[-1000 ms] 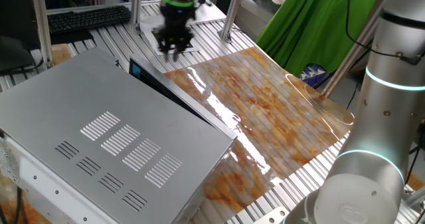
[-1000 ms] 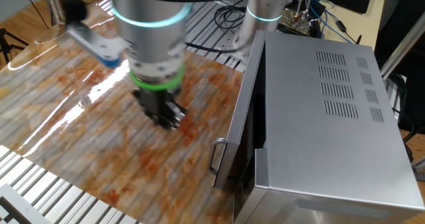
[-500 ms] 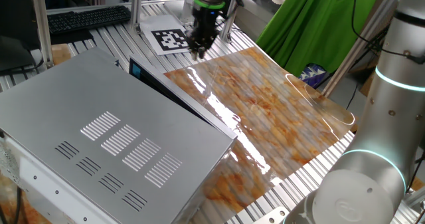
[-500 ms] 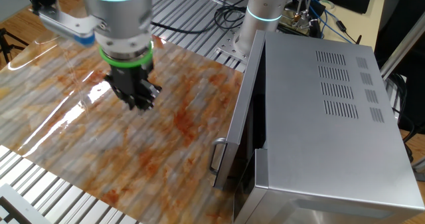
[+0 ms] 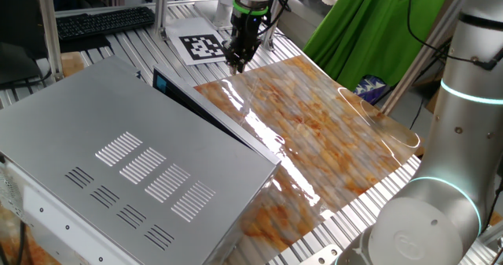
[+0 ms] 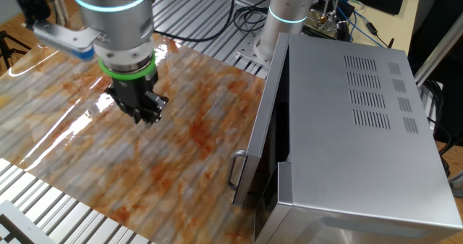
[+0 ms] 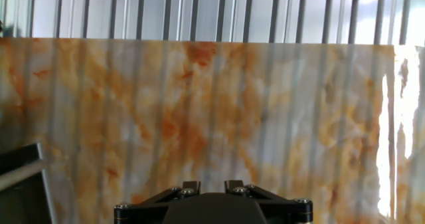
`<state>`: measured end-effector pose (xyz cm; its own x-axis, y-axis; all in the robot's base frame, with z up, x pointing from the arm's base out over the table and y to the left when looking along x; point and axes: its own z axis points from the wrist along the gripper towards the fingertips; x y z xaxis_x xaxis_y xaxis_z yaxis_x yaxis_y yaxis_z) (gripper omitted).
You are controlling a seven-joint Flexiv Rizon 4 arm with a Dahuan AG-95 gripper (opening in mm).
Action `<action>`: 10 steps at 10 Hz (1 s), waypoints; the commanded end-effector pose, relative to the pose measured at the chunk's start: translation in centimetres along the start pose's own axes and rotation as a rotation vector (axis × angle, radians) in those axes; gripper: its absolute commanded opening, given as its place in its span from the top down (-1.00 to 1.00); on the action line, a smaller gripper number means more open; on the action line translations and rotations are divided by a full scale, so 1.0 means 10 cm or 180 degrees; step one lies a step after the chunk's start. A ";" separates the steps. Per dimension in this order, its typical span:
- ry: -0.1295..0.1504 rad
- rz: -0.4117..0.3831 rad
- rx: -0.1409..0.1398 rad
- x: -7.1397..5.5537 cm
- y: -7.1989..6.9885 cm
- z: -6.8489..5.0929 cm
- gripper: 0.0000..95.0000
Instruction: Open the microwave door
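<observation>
- Shifting since a second ago, the black two-finger gripper (image 6: 147, 117) has left the door side for the bench's far edge; fingers look together, holding nothing.
- Large light-grey sheet-metal microwave (image 5: 118, 171) fills the left corner.
- Its thin near-black microwave door (image 5: 206, 108) stands barely ajar; opening is mostly left.

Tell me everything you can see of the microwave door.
The door is a long, thin, near-black panel along one long side of the grey microwave. One end carries a blue-tinted patch; a slim metal handle stands off its face near that same end. It looks slightly ajar, with a dark gap behind it. It faces the marbled board. The pincer hangs over that board, well clear of it.
</observation>
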<state>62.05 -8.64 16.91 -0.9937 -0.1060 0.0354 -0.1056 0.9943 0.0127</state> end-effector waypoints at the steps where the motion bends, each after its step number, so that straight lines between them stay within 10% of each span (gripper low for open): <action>1: -0.0012 -0.0003 -0.0008 -0.01 0.01 0.07 1.00; 10: -0.0047 0.0043 -0.0011 -0.13 0.06 0.71 1.00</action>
<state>62.95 -7.87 9.69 -0.9956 -0.0907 0.0250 -0.0903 0.9958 0.0137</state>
